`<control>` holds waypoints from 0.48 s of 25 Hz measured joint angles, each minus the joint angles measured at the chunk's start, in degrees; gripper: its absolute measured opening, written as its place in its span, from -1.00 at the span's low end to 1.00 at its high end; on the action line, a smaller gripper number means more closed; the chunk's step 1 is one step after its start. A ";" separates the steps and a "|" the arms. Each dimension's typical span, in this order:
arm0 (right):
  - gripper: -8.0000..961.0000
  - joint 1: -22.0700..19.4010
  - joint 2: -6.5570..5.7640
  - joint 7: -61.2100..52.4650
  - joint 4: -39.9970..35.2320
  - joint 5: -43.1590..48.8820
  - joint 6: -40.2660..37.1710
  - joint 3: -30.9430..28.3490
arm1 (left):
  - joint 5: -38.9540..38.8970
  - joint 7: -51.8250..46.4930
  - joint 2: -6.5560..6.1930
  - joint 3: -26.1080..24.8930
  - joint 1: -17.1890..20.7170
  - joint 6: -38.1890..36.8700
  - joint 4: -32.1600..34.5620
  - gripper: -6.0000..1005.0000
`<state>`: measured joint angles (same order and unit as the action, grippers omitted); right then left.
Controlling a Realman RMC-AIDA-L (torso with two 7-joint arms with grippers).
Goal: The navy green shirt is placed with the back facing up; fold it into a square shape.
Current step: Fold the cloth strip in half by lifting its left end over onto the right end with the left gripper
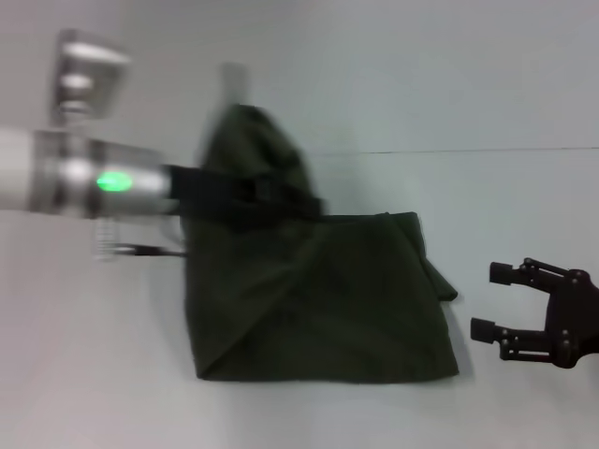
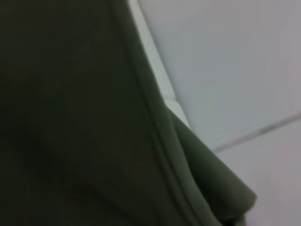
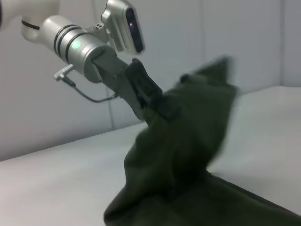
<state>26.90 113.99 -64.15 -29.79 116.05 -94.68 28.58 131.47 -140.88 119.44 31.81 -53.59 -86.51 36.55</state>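
**Mid-fold: one side lifted**

We see the pale grey worktop [image 1: 84,374] carrying the large dark olive-green cotton shirt [image 1: 328,309], partly folded. Our left hand [image 1: 299,208] is clamped on a raised flap of it. Our right hand [image 1: 510,301] hovers spread beside it. Next, we judge, the flap wants laying flat across.

Plain dark olive-green shirt [image 1: 318,299] on white table [image 1: 94,374]

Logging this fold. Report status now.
Left hand shut on navy green shirt, lifting a raised fold off the table. Right hand open, clear beside shirt. Nothing in the way.
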 joint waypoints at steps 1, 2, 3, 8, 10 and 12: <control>0.97 -0.15 -0.06 -0.26 0.02 0.00 0.10 -0.44 | 0.00 0.07 0.88 0.97 -1.21 1.41 -1.03 -0.88; 0.97 -0.26 -0.09 -0.48 0.05 0.00 0.20 -0.79 | -0.02 0.16 1.80 1.90 -2.42 2.74 -2.05 -0.88; 0.97 -0.32 -0.12 -0.65 0.06 0.00 0.38 -0.97 | -0.03 0.33 3.16 3.54 -4.17 4.91 -3.80 -0.88; 0.97 -0.25 -0.11 -1.35 0.08 0.20 1.37 -1.16 | -0.69 0.72 5.05 8.79 -9.43 14.65 -15.45 -0.88; 0.97 -0.15 -0.12 -1.69 0.09 0.23 1.37 -1.16 | -1.07 0.74 5.08 9.31 -10.12 17.24 -19.19 -0.77; 0.97 -0.10 -0.20 -1.86 0.09 0.25 1.40 -1.16 | -3.38 1.19 5.02 9.01 -9.53 16.62 -19.79 -0.61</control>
<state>26.80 113.79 -66.01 -29.70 116.29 -93.28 27.42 128.09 -139.69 124.47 40.82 -63.12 -69.89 16.76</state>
